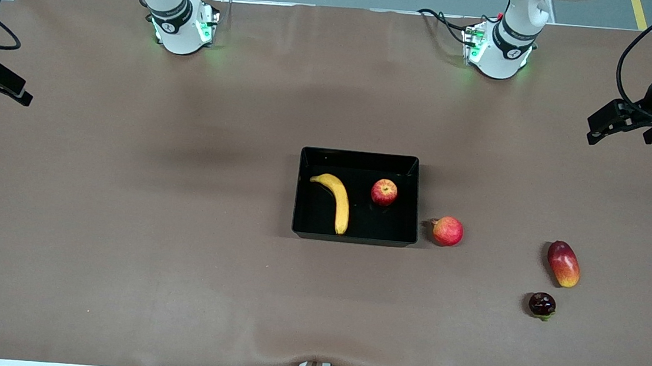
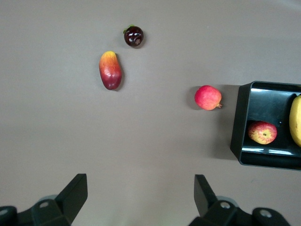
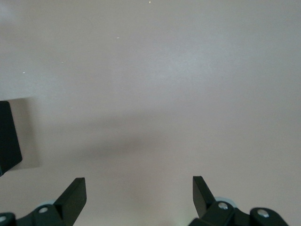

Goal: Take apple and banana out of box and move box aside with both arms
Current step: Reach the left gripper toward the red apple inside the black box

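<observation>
The black box (image 1: 354,233) lies at the table's middle. The yellow banana (image 1: 337,200) lies in it toward the right arm's end, and the red apple (image 1: 384,192) sits in it toward the left arm's end. My left gripper (image 1: 603,122) hangs open and empty over the left arm's end of the table. My right gripper (image 1: 7,87) hangs open and empty over the right arm's end. The left wrist view shows the open left gripper (image 2: 140,188), the box (image 2: 239,123), the apple (image 2: 262,133) and the banana's edge (image 2: 296,120). The right wrist view shows the open right gripper (image 3: 139,188) and a corner of the box (image 3: 7,136).
A pinkish-red round fruit with a nub (image 1: 447,231) lies just beside the box toward the left arm's end. An oval red-yellow mango (image 1: 563,263) and a small dark round fruit (image 1: 542,304) lie farther toward that end, nearer the front camera. Brown cloth covers the table.
</observation>
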Tool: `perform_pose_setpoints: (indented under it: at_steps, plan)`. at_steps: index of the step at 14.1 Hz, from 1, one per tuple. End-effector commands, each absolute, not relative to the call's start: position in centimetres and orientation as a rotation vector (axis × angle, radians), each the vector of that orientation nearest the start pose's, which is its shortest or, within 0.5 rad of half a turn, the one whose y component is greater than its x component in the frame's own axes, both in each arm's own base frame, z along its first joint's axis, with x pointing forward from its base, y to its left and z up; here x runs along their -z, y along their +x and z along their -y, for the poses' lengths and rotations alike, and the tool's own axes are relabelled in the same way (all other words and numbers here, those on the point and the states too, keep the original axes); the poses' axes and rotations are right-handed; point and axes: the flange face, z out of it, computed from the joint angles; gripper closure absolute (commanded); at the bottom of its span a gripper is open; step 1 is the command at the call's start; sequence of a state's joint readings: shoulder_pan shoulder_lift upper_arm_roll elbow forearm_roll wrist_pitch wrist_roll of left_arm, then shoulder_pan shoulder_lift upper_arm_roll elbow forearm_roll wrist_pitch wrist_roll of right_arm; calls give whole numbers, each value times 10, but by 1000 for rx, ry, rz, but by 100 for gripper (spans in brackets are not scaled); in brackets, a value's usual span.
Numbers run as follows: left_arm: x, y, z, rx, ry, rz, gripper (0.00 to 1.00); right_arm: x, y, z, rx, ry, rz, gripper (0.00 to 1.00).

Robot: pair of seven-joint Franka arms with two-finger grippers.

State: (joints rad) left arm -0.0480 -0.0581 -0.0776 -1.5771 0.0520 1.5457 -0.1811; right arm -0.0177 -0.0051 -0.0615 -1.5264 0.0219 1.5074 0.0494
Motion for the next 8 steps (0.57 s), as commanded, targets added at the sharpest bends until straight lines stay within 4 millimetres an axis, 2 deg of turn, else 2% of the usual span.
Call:
perform_pose_setpoints:
  at_steps: [1,4,6,8]
  plan:
    - [-660,527,65,40,-3086,105,0,-647,545,43,-20,-3158,-192,0]
    - [-661,528,52,41,-3083,124,0,-647,545,45,-15,-3158,-199,0]
    - [-664,530,51,50,-3086,122,0,-646,544,42,-27,-3155,-201,0]
    - [-652,536,51,12,-3086,140,0,-645,545,42,-29,-3155,-198,0]
